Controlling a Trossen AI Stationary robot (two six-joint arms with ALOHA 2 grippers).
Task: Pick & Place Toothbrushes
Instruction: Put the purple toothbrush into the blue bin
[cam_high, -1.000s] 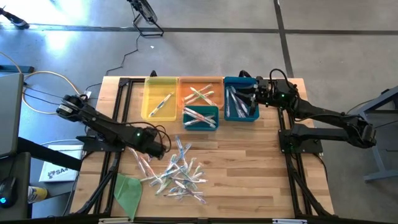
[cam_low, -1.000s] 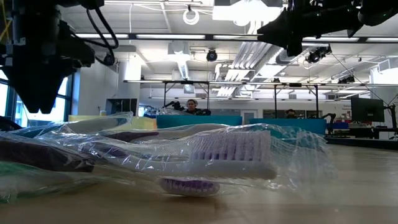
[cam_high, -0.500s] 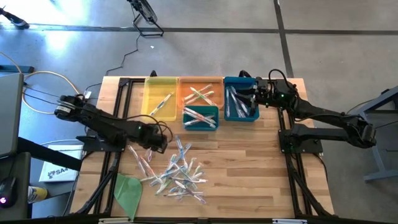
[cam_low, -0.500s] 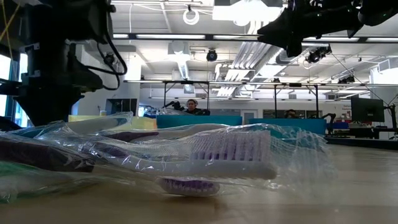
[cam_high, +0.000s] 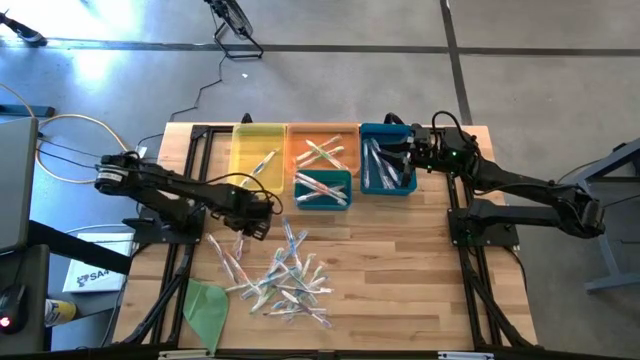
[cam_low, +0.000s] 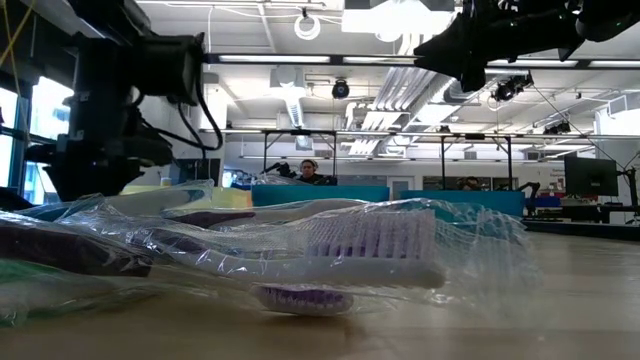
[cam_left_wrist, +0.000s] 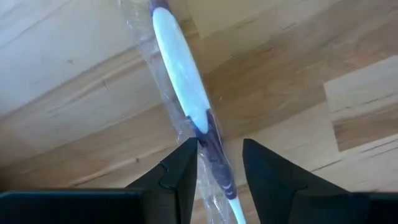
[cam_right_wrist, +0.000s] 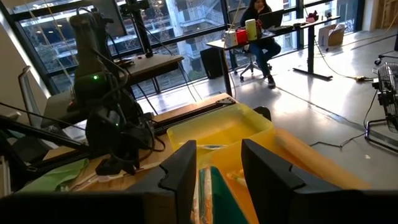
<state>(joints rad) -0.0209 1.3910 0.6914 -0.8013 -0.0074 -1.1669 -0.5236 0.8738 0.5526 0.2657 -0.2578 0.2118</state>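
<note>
**Left arm reaches down for a wrapped toothbrush**

Your left gripper (cam_high: 262, 207) has moved down over the last second and now sits low at the pile's far edge, just short of the yellow bin (cam_high: 258, 156). In the left wrist view its two fingers (cam_left_wrist: 180, 171) stand open over a clear-wrapped toothbrush (cam_left_wrist: 184, 84) with a white handle and purple end, which lies on the wooden table (cam_high: 400, 260).

Your right gripper (cam_high: 410, 152) has not shifted; it hangs over the blue bin (cam_high: 385, 160) at the far right of the row. Its fingers (cam_right_wrist: 181, 167) stand a little apart with nothing between them.

The remaining toothbrushes (cam_high: 280, 275) lie in a loose pile on the near middle of the table, with a green sheet (cam_high: 207, 308) beside them at the near left. More brushes already lie in the yellow bin, the orange bin (cam_high: 322, 148), the small teal bin (cam_high: 322, 188) and the blue bin.
</note>
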